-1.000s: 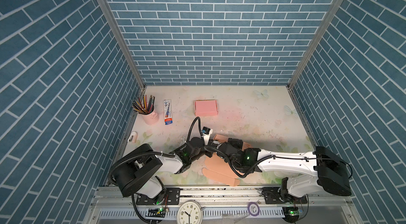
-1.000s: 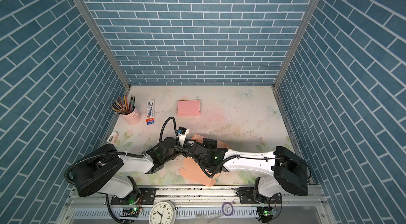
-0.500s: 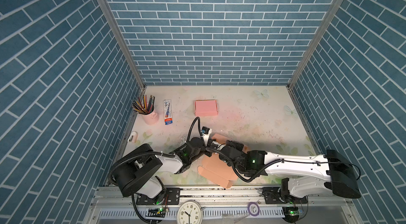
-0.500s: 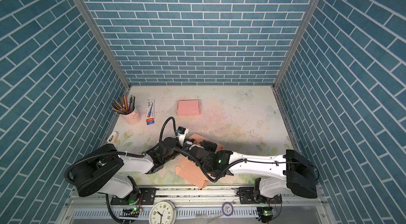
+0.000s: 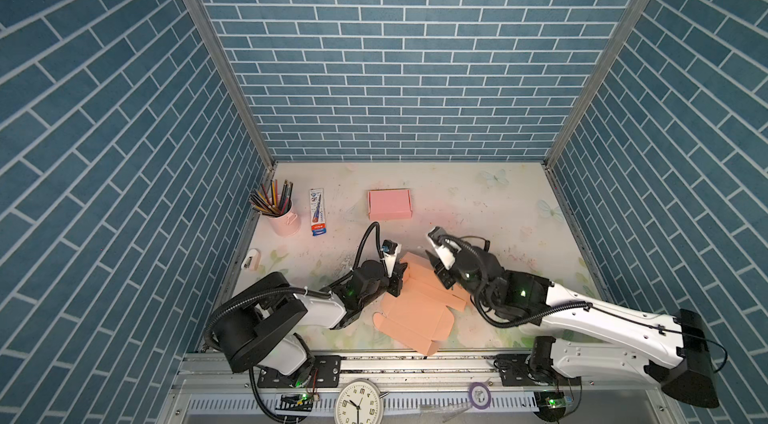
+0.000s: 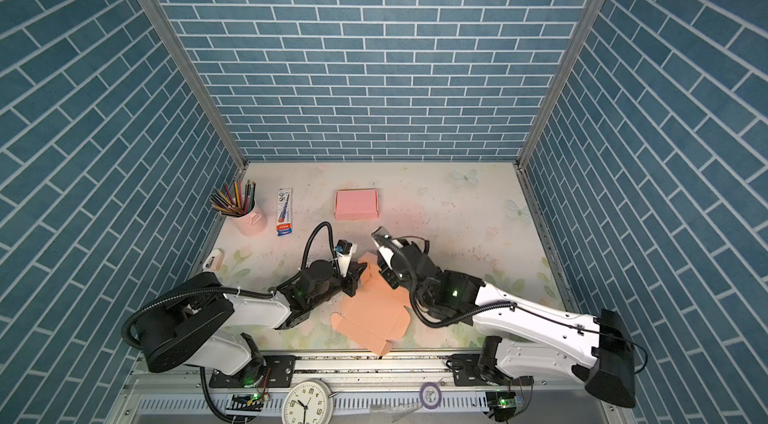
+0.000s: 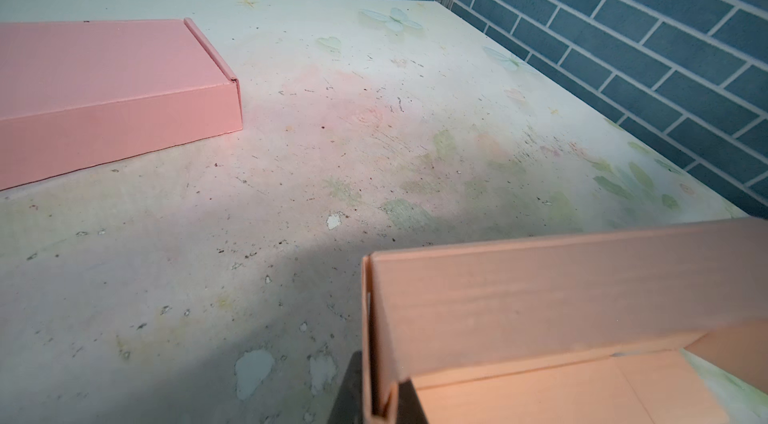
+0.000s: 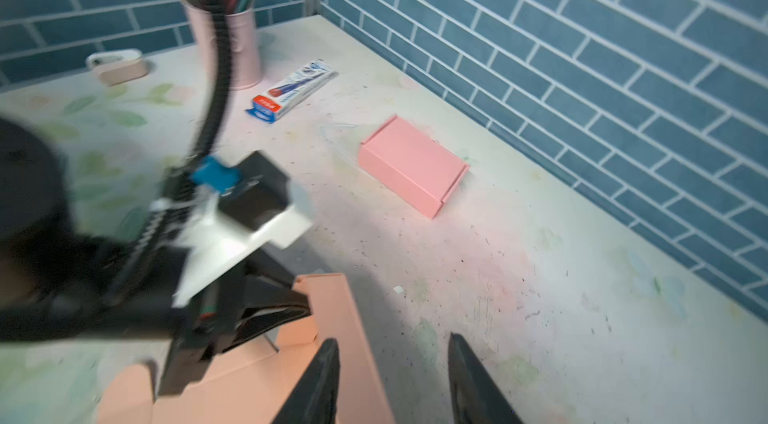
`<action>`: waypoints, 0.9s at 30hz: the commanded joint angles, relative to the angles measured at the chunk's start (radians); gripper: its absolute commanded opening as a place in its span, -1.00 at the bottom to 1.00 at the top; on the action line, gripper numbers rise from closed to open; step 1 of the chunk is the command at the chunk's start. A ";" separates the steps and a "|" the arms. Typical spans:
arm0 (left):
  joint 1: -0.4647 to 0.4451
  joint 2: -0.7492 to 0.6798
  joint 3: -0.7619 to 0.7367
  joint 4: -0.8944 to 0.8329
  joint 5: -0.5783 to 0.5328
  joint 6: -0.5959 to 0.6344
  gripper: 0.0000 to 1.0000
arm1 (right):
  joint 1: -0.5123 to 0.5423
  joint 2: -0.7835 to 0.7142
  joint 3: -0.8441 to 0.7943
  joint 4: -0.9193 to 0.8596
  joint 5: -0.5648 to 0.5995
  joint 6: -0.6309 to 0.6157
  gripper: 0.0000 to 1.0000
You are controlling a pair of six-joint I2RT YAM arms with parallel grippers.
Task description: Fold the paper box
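Note:
The paper box is a peach cardboard sheet lying mostly flat at the table's front centre, with its far wall folded up. My left gripper is shut on the left end of that doubled wall, and its dark fingers show on both sides of the card. In the right wrist view the left gripper pinches the corner. My right gripper is part open, well above the middle of the wall. One finger is over the card and one over the table. It holds nothing.
A finished pink box sits behind. At the back left stand a pink pencil cup and a pen pack. A small white item lies by the left wall.
My right gripper has opened and lifted off the middle of the box. The left gripper stays shut on the wall.

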 commanded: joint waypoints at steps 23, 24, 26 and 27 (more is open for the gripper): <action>-0.059 0.133 0.132 0.047 -0.072 0.115 -0.79 | -0.339 0.328 -0.037 0.109 -0.704 0.447 -0.38; -0.059 0.137 0.131 0.052 -0.074 0.115 -0.79 | -0.339 0.331 -0.042 0.108 -0.705 0.450 -0.39; -0.059 0.142 0.126 0.061 -0.080 0.116 -0.78 | -0.341 0.338 -0.054 0.106 -0.713 0.456 -0.41; -0.061 0.144 0.123 0.065 -0.081 0.115 -0.79 | -0.340 0.341 -0.058 0.106 -0.717 0.460 -0.41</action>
